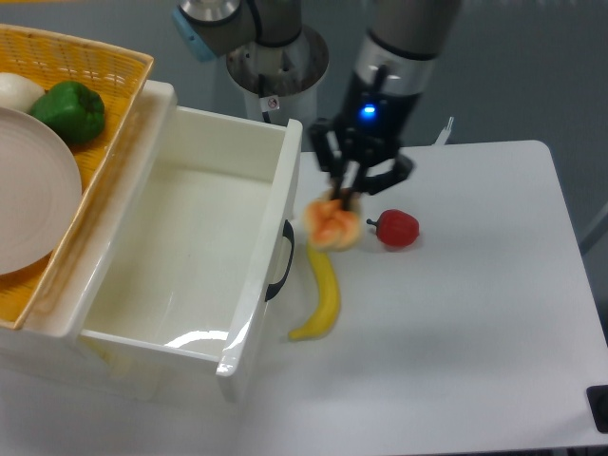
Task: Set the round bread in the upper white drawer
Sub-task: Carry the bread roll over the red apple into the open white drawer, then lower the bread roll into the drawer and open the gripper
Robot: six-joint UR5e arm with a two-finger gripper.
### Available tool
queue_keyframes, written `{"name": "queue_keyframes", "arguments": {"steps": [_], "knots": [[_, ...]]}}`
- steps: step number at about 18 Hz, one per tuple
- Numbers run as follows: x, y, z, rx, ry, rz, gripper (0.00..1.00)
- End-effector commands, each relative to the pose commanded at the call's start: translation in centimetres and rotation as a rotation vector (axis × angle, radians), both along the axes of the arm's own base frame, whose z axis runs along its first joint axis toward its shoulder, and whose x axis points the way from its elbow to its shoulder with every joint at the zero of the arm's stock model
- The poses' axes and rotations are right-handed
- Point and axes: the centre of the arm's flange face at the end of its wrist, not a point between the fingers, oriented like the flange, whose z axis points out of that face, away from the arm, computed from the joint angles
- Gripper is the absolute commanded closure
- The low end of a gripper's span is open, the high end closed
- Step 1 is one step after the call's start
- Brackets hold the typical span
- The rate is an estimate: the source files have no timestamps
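One orange-golden, lobed round bread (332, 224).

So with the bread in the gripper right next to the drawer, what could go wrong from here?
The gripper holds the round bread only by its top, so it might slip out and land on the banana below. The bread also hangs about level with the front panel of the upper white drawer; carried across too low, it could knock that rim or the black handle.

Yellow banana (323, 295), red fruit (398, 229), basket (112, 63) holding green pepper (69, 110), plate (33, 190)
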Motion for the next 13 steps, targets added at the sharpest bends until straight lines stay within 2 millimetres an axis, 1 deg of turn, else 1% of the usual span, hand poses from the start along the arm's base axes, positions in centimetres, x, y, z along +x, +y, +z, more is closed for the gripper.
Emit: {"name": "queue_keyframes", "arguments": {"steps": [1, 4, 7, 8, 9, 10, 11, 12, 13], "knots": [[1.5, 0.3, -0.5, 0.004, 0.001, 0.009, 1.00], [3.8, 0.3, -1.6, 0.043, 0.023, 0.057, 1.00], [5.0, 0.8, -1.5, 0.040, 0.006, 0.091, 1.00], [5.3, 1.1, -1.8, 0.032, 0.007, 0.085, 1.00], [5.6, 1.3, -2.0, 0.023, 0.012, 0.079, 0.94], [6.0, 1.7, -2.3, 0.010, 0.019, 0.070, 0.82], [6.6, 2.0, -2.5, -0.005, 0.023, 0.064, 0.67], [7.3, 2.2, -3.2, -0.023, 0.017, 0.056, 0.48], [8.2, 2.4, -4.2, -0.039, 0.010, 0.041, 0.29]]}}
